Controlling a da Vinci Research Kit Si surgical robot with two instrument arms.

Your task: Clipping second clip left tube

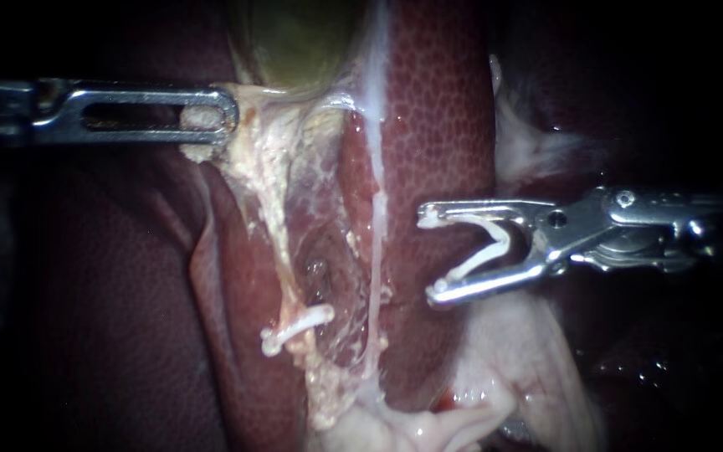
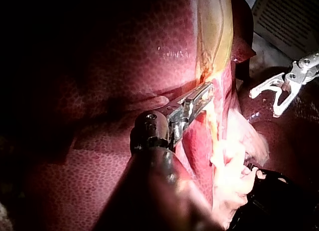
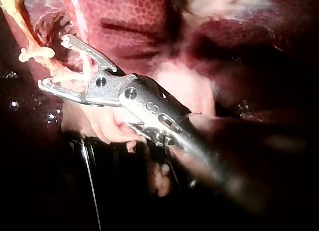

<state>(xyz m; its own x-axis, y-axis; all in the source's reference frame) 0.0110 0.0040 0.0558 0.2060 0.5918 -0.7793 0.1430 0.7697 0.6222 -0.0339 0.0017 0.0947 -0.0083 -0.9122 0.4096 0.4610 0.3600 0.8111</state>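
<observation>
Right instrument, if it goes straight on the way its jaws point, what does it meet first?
Probably the thin pale tube just ahead of the right instrument, whose jaws carry an open clip; the left tube lies beyond. Depth is unclear.

right instrument holding clip, left tube clipped

The liver is dark red with honeycomb mottling, the gallbladder olive-green, tube clip and loaded clip white.

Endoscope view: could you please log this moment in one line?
left instrument grips tissue | right instrument holds loaded clip, off left tube | placed clip on tube
</observation>
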